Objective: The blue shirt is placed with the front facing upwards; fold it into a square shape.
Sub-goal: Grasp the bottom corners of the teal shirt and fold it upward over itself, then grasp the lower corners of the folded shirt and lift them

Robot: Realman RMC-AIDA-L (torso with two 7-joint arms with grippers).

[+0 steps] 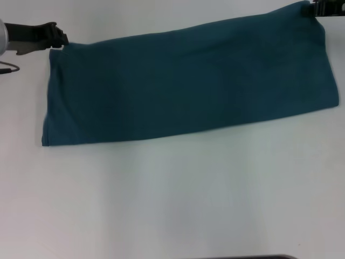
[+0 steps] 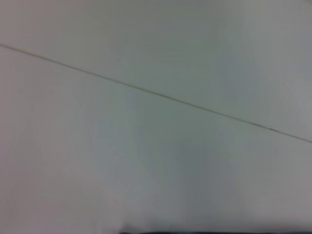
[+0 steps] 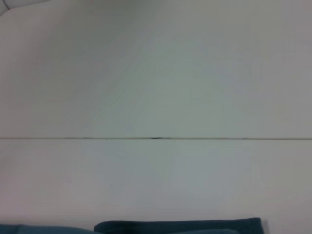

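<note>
The blue shirt [image 1: 188, 86] lies on the white table as a long teal band running left to right, plain side up with no lettering showing. My left gripper [image 1: 60, 41] is at the band's far left corner, shut on the cloth there. At the far right corner, my right gripper [image 1: 311, 9] pinches the cloth, which rises slightly toward it. The far edge runs nearly straight between the two grippers. In the right wrist view a strip of the blue shirt [image 3: 180, 227] shows along the picture's lower edge. The left wrist view shows only table.
The white table [image 1: 172, 199] stretches bare in front of the shirt. A thin seam line [image 3: 156, 138] crosses the tabletop, and the same kind of seam [image 2: 156, 93] shows in the left wrist view. A dark edge [image 1: 253, 257] sits at the near side.
</note>
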